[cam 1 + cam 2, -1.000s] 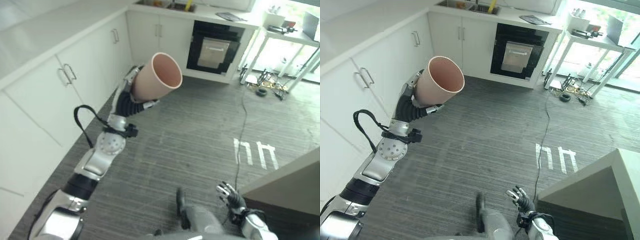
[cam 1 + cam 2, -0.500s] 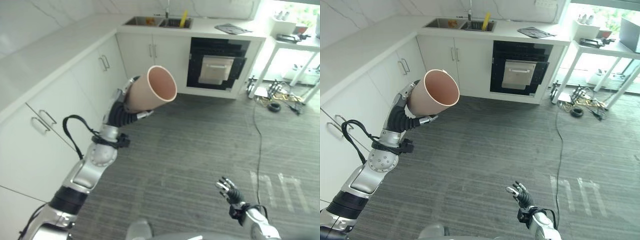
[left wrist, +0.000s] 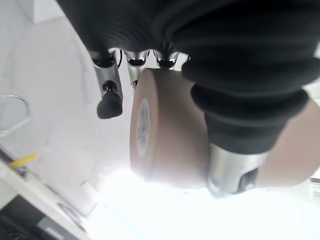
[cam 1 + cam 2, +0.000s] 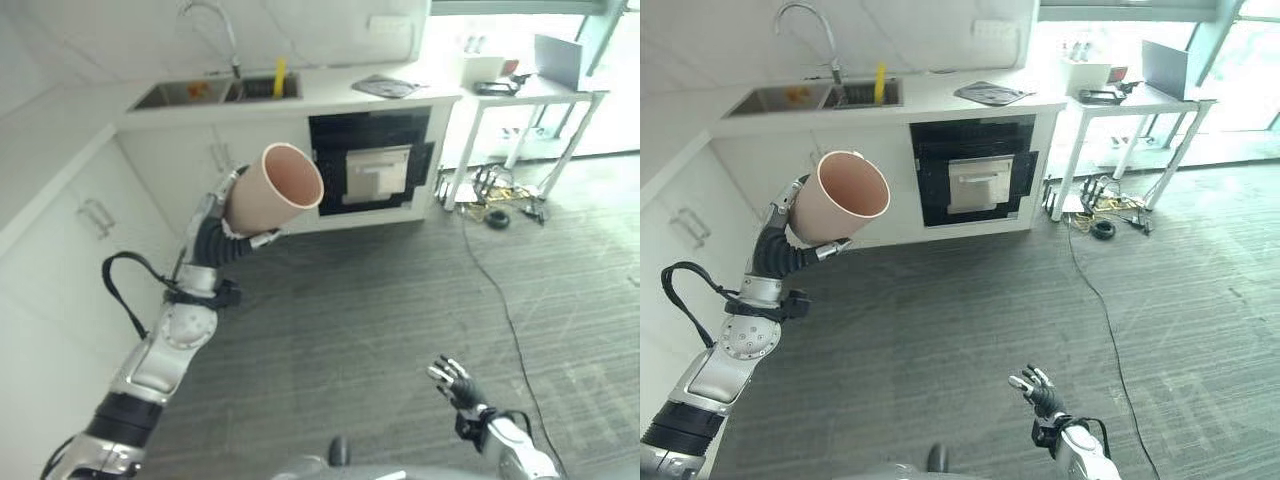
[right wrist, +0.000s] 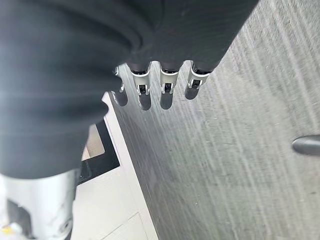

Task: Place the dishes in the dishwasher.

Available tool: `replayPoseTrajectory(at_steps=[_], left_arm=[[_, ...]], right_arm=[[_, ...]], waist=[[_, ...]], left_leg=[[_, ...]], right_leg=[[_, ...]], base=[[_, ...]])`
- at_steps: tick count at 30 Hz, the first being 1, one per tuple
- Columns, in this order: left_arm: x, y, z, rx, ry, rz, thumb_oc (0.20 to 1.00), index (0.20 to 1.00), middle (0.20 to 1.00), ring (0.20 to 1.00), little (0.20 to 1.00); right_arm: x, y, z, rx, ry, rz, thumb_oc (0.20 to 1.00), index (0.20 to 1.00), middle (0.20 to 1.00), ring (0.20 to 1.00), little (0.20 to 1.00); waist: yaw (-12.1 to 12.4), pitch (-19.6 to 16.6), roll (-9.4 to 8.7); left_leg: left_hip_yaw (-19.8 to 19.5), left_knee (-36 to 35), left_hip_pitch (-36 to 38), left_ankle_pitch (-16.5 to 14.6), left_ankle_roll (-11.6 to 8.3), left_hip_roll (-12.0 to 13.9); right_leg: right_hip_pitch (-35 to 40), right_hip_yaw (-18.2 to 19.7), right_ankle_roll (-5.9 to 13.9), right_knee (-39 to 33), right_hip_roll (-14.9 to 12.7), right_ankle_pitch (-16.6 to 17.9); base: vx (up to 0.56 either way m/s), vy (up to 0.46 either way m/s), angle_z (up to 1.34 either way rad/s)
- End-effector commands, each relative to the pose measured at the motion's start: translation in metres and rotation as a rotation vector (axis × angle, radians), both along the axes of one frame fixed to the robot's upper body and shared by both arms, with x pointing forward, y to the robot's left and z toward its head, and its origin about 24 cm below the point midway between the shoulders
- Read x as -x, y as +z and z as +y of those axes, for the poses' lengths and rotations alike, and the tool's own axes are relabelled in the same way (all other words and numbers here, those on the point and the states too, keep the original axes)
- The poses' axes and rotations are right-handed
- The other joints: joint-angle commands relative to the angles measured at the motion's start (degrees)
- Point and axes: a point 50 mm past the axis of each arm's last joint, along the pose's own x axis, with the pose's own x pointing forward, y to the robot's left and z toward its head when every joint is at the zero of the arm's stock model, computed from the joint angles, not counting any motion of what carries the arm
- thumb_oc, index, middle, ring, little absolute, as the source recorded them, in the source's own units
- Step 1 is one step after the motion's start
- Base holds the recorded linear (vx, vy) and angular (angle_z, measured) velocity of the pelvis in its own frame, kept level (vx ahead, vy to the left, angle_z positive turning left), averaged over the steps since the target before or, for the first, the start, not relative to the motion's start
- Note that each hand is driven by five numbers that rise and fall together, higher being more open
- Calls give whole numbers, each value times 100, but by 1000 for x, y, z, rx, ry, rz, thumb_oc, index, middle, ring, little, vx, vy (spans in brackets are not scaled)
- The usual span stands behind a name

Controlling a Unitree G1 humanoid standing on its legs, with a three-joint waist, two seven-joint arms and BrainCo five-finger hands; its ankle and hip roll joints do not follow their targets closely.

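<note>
Up high, left hand (image 4: 232, 222) curled round pink cup (image 4: 275, 190); right hand (image 4: 452, 381) low, fingers spread, empty.

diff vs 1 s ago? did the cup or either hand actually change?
Mostly the camera: the view has swung up, bringing the sink and the black appliance under the counter closer to centre. The left hand still grips the pink cup, raised, mouth tilted forward. The right hand stays low, open and empty.

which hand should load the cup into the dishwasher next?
Left. The left hand already grips the cup, raised and pointing toward the black appliance front. The right hand hangs low over the floor, fingers relaxed and empty.
</note>
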Motion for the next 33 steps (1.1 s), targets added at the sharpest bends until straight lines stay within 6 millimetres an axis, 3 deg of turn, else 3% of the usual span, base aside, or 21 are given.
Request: replayPoseTrajectory(at_steps=[1, 3, 4, 6, 8, 9, 11, 14, 15, 16, 18, 20, 22, 24, 26, 28, 30, 33], left_arm=[[3, 8, -2, -1, -26, -47, 200, 200, 200, 200, 200], [4, 5, -2, 5, -21, -37, 200, 200, 200, 200, 200], [4, 5, -4, 2, -17, -45, 200, 200, 200, 200, 200], [4, 11, -5, -4, -14, -63, 200, 200, 200, 200, 200], [6, 14, -4, -6, -18, -80, 200, 200, 200, 200, 200], [7, 14, -4, -7, -24, -86, 200, 200, 200, 200, 200], [12, 13, -4, -8, -39, -94, 200, 200, 200, 200, 200], [10, 8, -9, 12, -34, -73, 200, 200, 200, 200, 200], [11, 6, -11, 25, -22, -73, 200, 200, 200, 200, 200], [14, 6, -8, 41, -8, -75, 200, 200, 200, 200, 200], [16, 8, -5, 58, -2, -78, 200, 200, 200, 200, 200], [16, 9, -3, 67, -6, -74, 200, 200, 200, 200, 200], [14, 9, -4, 73, -20, -71, 200, 200, 200, 200, 200], [11, 10, -7, 73, -26, -73, 200, 200, 200, 200, 200], [8, 11, -9, 78, -22, -76, 200, 200, 200, 200, 200], [6, 12, -12, 81, -22, -80, 200, 200, 200, 200, 200], [7, 13, -13, 86, -23, -83, 200, 200, 200, 200, 200], [9, 10, -5, 95, -15, -69, 200, 200, 200, 200, 200]], right_arm=[[-16, 10, 11, -13, 11, -71, 1000, 1000, 1000, 1000, 1000], [-16, 9, 18, -19, 41, -70, 1000, 1000, 1000, 1000, 1000], [-18, 11, 21, -22, 55, -84, 1000, 1000, 1000, 1000, 1000], [-21, 15, 17, -23, 60, -106, 1000, 1000, 1000, 1000, 1000], [-23, 17, 15, -26, 61, -121, 1000, 1000, 1000, 1000, 1000], [-24, 17, 16, -28, 56, -124, 1000, 1000, 1000, 1000, 1000], [-26, 18, 14, -30, 38, -120, 1000, 1000, 1000, 1000, 1000], [-25, 14, 11, -25, 39, -93, 1000, 1000, 1000, 1000, 1000], [-25, 15, 10, -14, 63, -84, 1000, 1000, 1000, 1000, 1000], [-23, 15, 8, -2, 96, -72, 1000, 1000, 1000, 1000, 1000], [-20, 13, 4, 5, 109, -67, 1000, 1000, 1000, 1000, 1000], [-16, 11, 0, 10, 111, -67, 1000, 1000, 1000, 1000, 1000], [-13, 10, -4, 13, 97, -65, 1000, 1000, 1000, 1000, 1000], [-11, 8, -6, 11, 94, -58, 1000, 1000, 1000, 1000, 1000], [-11, 6, -3, 15, 103, -48, 1000, 1000, 1000, 1000, 1000], [-9, 4, -2, 18, 102, -34, 1000, 1000, 1000, 1000, 1000], [-7, 2, 0, 20, 103, -25, 1000, 1000, 1000, 1000, 1000], [-1, 0, 0, 27, 110, 0, 1000, 1000, 1000, 1000, 1000]], waist=[[132, -210, 109], [94, -162, 190], [29, -86, 239], [-145, 32, 188], [-220, 124, 119], [-222, 168, 114], [-169, 203, 76], [-215, 120, 48], [-251, 65, 55], [-232, 29, 50], [-193, 35, -25], [-158, 75, -92], [-174, 111, -101], [-155, 144, -32], [-134, 161, 11], [-83, 126, 84], [11, 111, 132], [35, 82, 141]], left_leg=[[-268, 45, 109, -179, -267, 230], [-280, -42, 363, -240, -226, 270], [-328, -138, 617, -276, -234, 310], [-431, -254, 944, -455, -273, 356], [-460, -301, 1156, -722, -281, 372], [-446, -329, 1267, -832, -284, 424], [-370, -296, 1394, -969, -351, 560], [-363, -8, 1425, -1012, -520, 793], [-330, 273, 1428, -883, -641, 972], [-255, 972, 1212, -408, -802, 1161], [-135, 2114, 661, 31, -898, 1308], [17, 3080, 88, 235, -934, 1416], [89, 3600, -360, 349, -965, 1570], [104, 3203, -552, 284, -908, 1325], [337, 2188, -488, 409, -977, 1194], [324, 859, -500, 600, -1042, 1076], [104, -81, -587, 967, -1149, 1145], [106, -316, -624, 1081, -1221, 1350]], right_leg=[[-1002, -39, 294, 286, 309, 1709], [-1544, -205, 322, 600, 190, 1720], [-1789, -282, 231, 152, 154, 1668], [-1952, -155, 165, -1505, -1, 1869], [-2254, 17, 358, -2253, -280, 2512], [-2344, 48, 415, -2424, -338, 2607], [-2221, -57, 425, -2592, -352, 2488], [-1965, 53, 234, -2428, -181, 2193], [-1827, 90, 48, -2322, -33, 1944], [-1612, 57, -140, -2340, 90, 1749], [-1390, 45, -308, -2397, 165, 1633], [-1214, -4, -471, -2380, 198, 1535], [-1078, -112, -604, -2355, 256, 1452], [-879, -99, -631, -2394, 363, 1339], [-664, -131, -579, -2577, 428, 1253], [-508, -128, -496, -2729, 470, 1222], [-364, -94, -459, -2756, 481, 1159], [-338, -173, -424, -2621, 433, 1031]], base=[[274, 94, 45], [264, 24, 14], [309, -125, -3], [311, -270, 1], [251, -301, 9], [251, -286, 10], [312, -412, 12], [329, -428, 26], [431, -532, 29], [389, -516, -6], [218, -393, -42], [156, -310, -29], [165, -219, -4], [235, -92, 11], [238, 49, 16], [298, 136, 0], [313, 127, -6], [300, 157, -26]])
